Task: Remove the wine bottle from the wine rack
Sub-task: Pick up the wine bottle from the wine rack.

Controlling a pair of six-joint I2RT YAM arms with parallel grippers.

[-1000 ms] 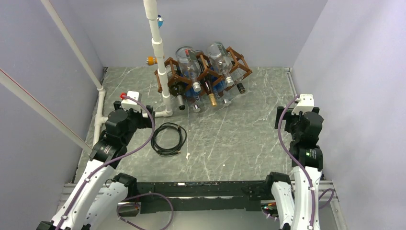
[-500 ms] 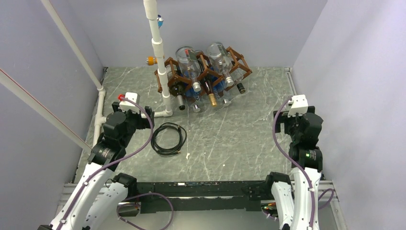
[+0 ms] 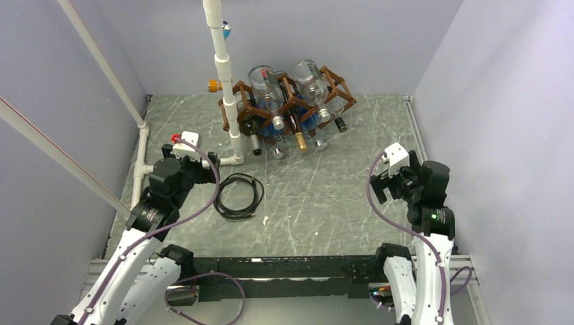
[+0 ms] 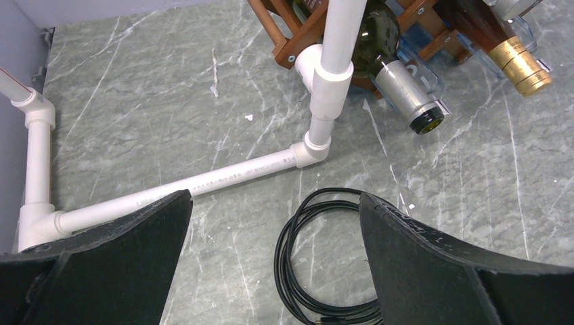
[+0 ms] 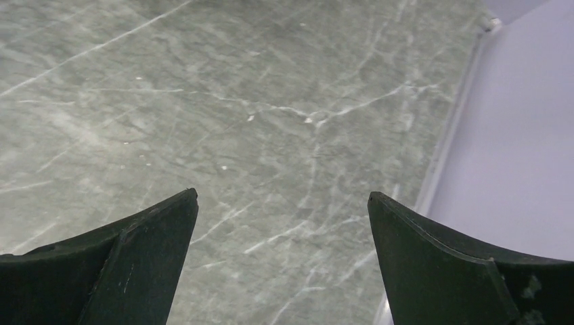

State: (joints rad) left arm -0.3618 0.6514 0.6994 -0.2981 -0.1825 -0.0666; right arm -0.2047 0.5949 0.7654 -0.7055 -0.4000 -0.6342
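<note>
The left hand (image 4: 274, 203) gapes wide and empty near the dark brown wooden lattice wine rack (image 3: 291, 101). The right hand (image 5: 281, 196), equally wide, hangs over bare grey marbled worktop (image 5: 271, 101).

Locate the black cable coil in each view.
Top: cable lies left of centre.
Left wrist: cable at bottom centre, cut off by the edge.
Right wrist: not in it.
Landmark: pipe elbow just beyond it, in the top and left-wrist views.
</note>
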